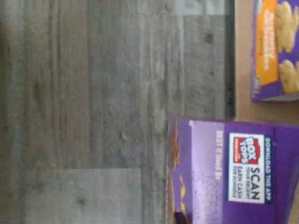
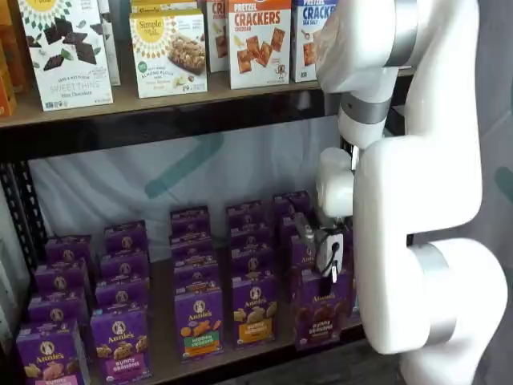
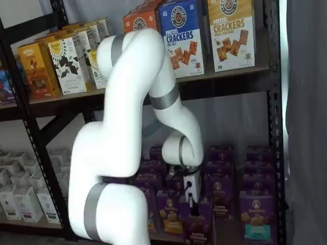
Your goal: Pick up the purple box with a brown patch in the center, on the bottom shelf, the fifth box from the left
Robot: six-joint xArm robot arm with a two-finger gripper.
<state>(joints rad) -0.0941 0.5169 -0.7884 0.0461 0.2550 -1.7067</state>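
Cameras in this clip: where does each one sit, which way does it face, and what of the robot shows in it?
Wrist view: on the wrist, turned sideways, over the purple box top and grey floor; a dark fingertip at the bottom edge.
Shelf view: in front, facing the bottom shelf; white arm, gripper.
Shelf view: in front, at an angle; arm fills the middle, gripper on the purple box.
Shared: both shelf views show gripper, purple boxes, cracker boxes above.

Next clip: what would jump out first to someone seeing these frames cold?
The big white arm fills the space before the shelves, bent down toward the bottom shelf. Its gripper sits at the front-row purple box with the brown picture, jaws shut on its top. Rows of small purple boxes line that shelf, with tall cracker boxes on the board above.
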